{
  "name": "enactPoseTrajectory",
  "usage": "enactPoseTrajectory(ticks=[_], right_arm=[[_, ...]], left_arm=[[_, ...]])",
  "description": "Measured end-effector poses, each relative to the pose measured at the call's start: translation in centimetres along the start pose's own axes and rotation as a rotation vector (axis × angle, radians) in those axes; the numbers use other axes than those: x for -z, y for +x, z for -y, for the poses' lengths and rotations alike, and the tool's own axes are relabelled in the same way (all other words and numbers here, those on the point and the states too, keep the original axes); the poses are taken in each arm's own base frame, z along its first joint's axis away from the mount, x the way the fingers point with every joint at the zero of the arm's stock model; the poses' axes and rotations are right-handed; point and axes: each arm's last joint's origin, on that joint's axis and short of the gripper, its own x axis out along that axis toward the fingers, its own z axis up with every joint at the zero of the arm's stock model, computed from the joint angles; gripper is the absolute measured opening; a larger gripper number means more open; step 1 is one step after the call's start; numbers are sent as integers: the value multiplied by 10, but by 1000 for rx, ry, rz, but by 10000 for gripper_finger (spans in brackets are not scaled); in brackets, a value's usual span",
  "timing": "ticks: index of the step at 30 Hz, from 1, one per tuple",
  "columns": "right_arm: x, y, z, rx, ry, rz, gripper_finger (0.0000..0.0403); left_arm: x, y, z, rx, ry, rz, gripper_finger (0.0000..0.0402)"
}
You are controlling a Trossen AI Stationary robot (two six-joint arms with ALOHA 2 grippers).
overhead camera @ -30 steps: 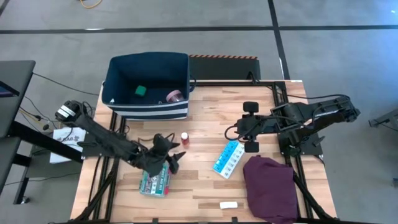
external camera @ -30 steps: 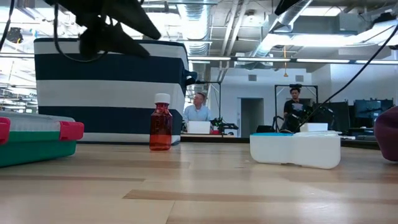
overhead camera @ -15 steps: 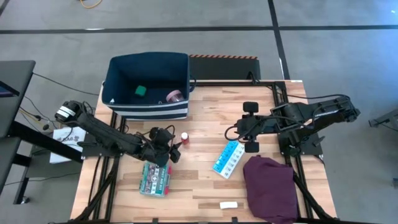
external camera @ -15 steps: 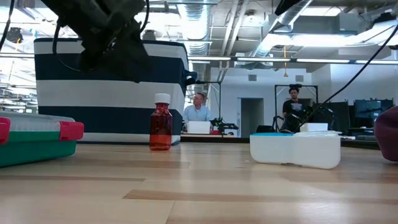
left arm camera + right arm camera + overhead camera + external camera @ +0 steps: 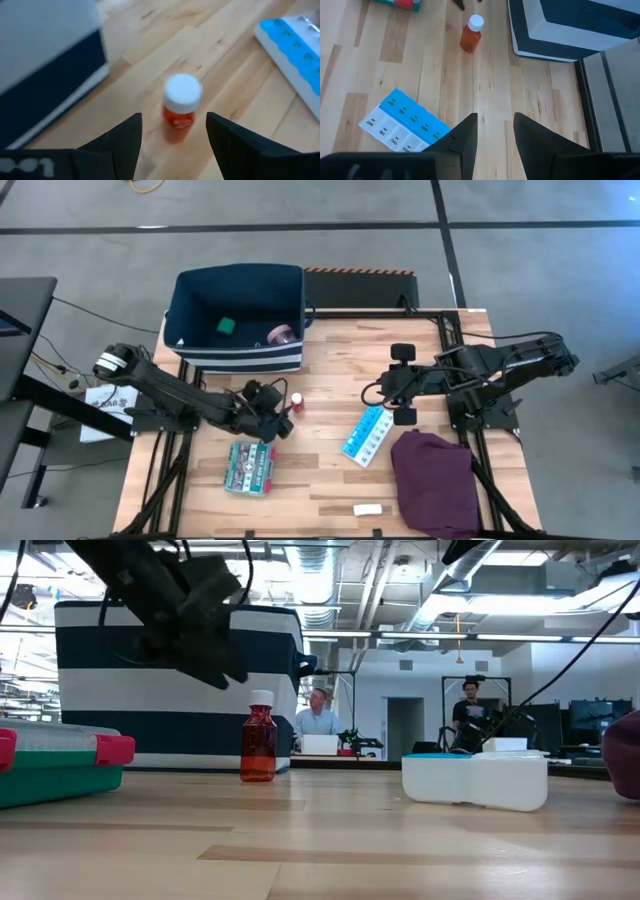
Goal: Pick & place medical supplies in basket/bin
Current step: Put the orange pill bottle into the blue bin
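Here the left tool (image 5: 278,408) hangs above the tabletop (image 5: 330,370) with its fingers spread wide and nothing between them, pointed at the small white-capped red bottle (image 5: 297,401). In the left wrist view the bottle (image 5: 181,106) stands upright just beyond the two dark fingertips (image 5: 129,131), lined up with the gap between them but not touching either. Its cap looks white in the wrist and low views (image 5: 258,745). From the high view the bottle stands just beside the tool, on the side toward the right arm, and near the front wall of the navy-blue bin (image 5: 240,358).

Inside the bin lie the green block (image 5: 226,326) and the pink round cup (image 5: 281,335). The green-red flat box (image 5: 250,468) lies flat on the tabletop close below the left tool, apart from it. The light-blue pill organizer (image 5: 366,434) lies near the middle of the tabletop, with the small white bar (image 5: 367,509) near the front edge and the purple cloth (image 5: 434,479) beside it.

The right tool (image 5: 402,383) waits over the right half of the tabletop, its fingers open and empty, just above the pill organizer.
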Motion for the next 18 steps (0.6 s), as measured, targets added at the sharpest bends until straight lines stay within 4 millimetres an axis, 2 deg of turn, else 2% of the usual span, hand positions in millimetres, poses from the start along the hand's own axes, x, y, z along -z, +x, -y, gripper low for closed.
enactPoseTrajectory(ticks=[4,8,18], right_arm=[[0,0,0,0,-2,0,120],[0,0,0,0,-2,-2,120],[0,0,0,1,-1,-5,120]], left_arm=[[14,19,11,-16,29,-3,204],[20,29,18,-62,40,76,203],[18,32,17,-117,39,141,203]])
